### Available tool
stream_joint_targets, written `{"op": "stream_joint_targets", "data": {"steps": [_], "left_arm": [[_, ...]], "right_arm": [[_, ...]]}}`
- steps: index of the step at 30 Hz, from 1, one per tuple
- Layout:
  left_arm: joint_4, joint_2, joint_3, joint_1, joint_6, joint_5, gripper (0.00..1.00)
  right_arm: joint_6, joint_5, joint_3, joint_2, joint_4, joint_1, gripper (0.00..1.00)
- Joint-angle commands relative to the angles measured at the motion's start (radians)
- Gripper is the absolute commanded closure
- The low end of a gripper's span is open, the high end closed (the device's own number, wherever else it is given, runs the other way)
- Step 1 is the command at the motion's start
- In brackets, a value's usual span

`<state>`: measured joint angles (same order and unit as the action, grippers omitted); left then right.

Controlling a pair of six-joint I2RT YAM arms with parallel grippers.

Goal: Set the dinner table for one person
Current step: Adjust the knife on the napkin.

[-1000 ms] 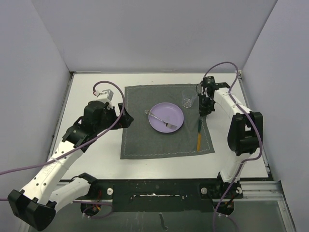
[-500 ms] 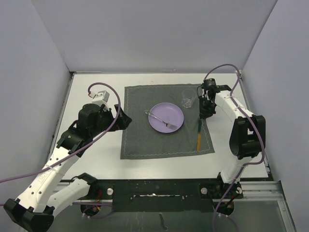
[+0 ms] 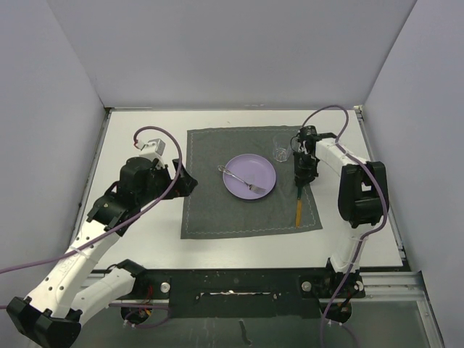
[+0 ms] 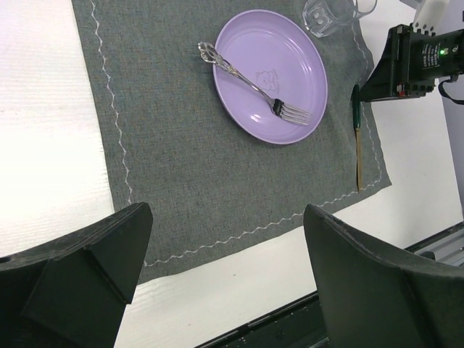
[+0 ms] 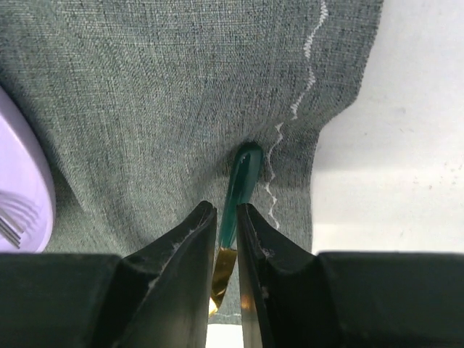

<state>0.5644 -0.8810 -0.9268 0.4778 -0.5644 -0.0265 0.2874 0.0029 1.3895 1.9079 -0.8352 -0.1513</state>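
Leftmost, the left gripper (image 3: pixel 186 178) hangs over the left border of the dark grey placemat (image 3: pixel 217 210), its jaws wide apart and holding nothing. Under everything lies the counter (image 3: pixel 239 119), the white dinner table that fills the floor of the enclosure, with its metal rail along the near edge.

At the placemat's middle sits a purple plate (image 3: pixel 259 167) with a silver fork (image 3: pixel 239 178) lying slantwise across it, so the fork is not yet laid beside the plate. A clear glass (image 3: pixel 281 152) stands at the far right corner of the placemat.

Just right of the plate a green-handled knife (image 3: pixel 298 206) lies along the placemat's right border, close to the stitching. The right gripper (image 5: pixel 226 212) is down over the green end with its jaws narrowly straddling it; I cannot tell whether they press on it or stand just clear.

The likely trouble is on this side:
- If the arm lifts while a jaw is touching the handle, the knife could be dragged askew or slide off the border.
- The glass is near the right wrist, and a careless swing inward could tip it.
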Motion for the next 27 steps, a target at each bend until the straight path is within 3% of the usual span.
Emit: {"op": "stream_joint_targets", "data": {"steps": [1,17,27], "left_arm": [[-0.023,0.002,-0.008,-0.005,0.015,0.016,0.14],[-0.033,-0.019,0.006,-0.014,0.029,0.014,0.14],[-0.025,-0.017,0.007,-0.024,0.038,0.014,0.14]], "right_arm": [[-0.005,-0.011,-0.01,0.014,0.051,0.008,0.79],[-0.008,-0.007,-0.007,0.065,0.076,0.039,0.73],[-0.004,-0.038,0.011,0.131,0.094,0.042,0.78]]}}
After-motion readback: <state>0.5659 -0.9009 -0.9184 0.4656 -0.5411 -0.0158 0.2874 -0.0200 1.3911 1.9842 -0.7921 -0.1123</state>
